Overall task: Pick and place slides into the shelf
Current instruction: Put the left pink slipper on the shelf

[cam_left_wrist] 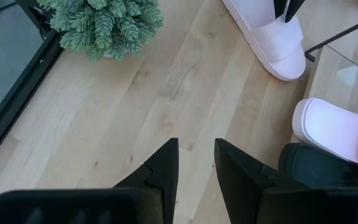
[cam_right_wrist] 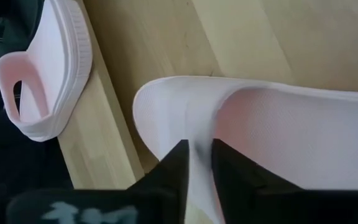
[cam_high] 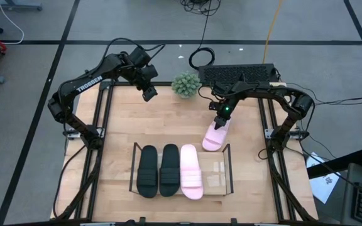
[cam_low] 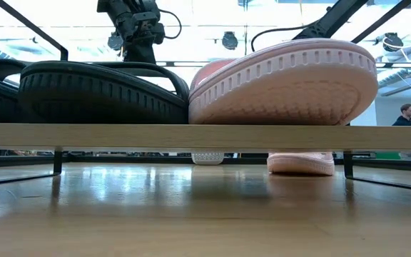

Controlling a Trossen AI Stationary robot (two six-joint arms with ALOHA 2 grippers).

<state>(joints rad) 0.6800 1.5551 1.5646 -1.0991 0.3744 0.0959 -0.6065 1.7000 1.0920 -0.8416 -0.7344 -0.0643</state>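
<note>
Pale pink slide sandal (cam_high: pixel 216 136), fourth, unshelved: right gripper (cam_high: pixel 222 120) closing on its strap; three sit in wooden shelf (cam_high: pixel 225 179); left gripper (cam_high: pixel 149 93) empty, narrowly parted.

Three slides (cam_high: pixel 168 171) in shelf (cam_high: pixel 226 179); pink slide (cam_high: pixel 215 136) outside.

Even, bright overhead light is falling on the pale wooden table (cam_high: pixel 168 107), casting only soft shadows. In the low view, windows behind are glaring white and the glossy tabletop is reflecting them. The ribbed pale pink slide sandal (cam_low: pixel 284 82) nearest that camera is looking enlarged. Wrist views are showing slightly soft black fingers (cam_left_wrist: pixel 163 168).
</note>
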